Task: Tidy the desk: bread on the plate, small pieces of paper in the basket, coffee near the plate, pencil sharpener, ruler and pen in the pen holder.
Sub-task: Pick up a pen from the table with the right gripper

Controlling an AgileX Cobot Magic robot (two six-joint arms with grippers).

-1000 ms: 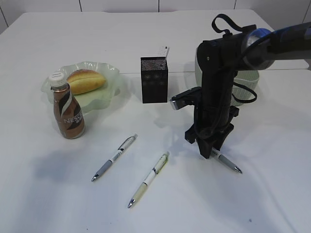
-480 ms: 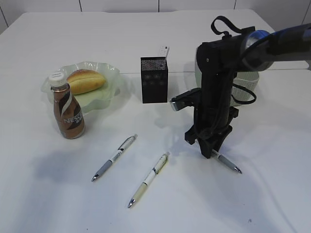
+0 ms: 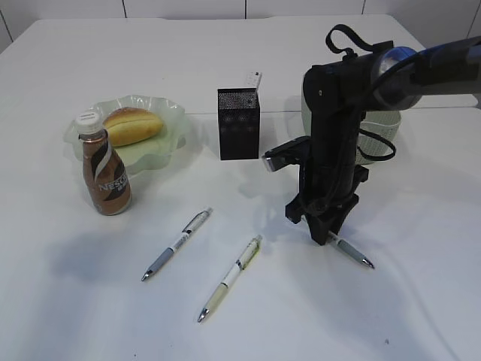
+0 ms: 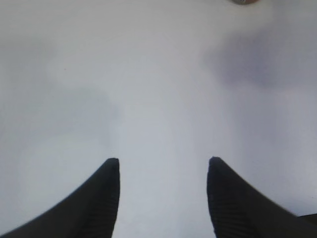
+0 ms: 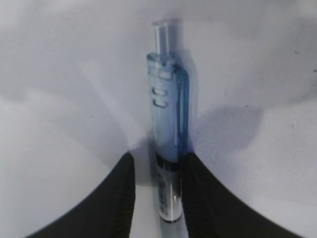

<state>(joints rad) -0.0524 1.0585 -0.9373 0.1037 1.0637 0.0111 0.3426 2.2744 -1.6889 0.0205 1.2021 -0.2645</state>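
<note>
Three pens lie across the near half of the white table (image 3: 68, 316), with bare surface between them and the front edge. The yellow-green pen (image 3: 230, 277) sits nearest, slanted; just left of it lies the grey-grip pen (image 3: 177, 244), on a like slant and well apart from it. To the right, the blue-topped pen (image 3: 349, 252) rests on the table with its tip pointing toward the near right, its upper part under the right gripper (image 3: 326, 235). The right wrist view shows that pen (image 5: 168, 148) lying between the two dark fingers (image 5: 119, 198), which are still part open around its barrel; its clear blue clip end sticks out beyond them. The arm stands nearly upright over the spot, leaving open table to its right and in front.

Out of the exterior view, the left gripper (image 4: 163, 198) hangs over bare white table, its fingers (image 4: 101, 198) spread wide with nothing between them.

Farther back on the left, the coffee bottle (image 3: 104, 168) stands upright just in front of the pale green plate (image 3: 165, 139), which carries the bread roll (image 3: 133, 125). At centre stands the black pen holder (image 3: 239, 123), a white ruler end (image 3: 254, 79) showing above its rim, with clear room on all sides. Behind the right arm, the white basket (image 3: 383, 131) is partly hidden. Beyond these, the table runs bare to its far edge.
</note>
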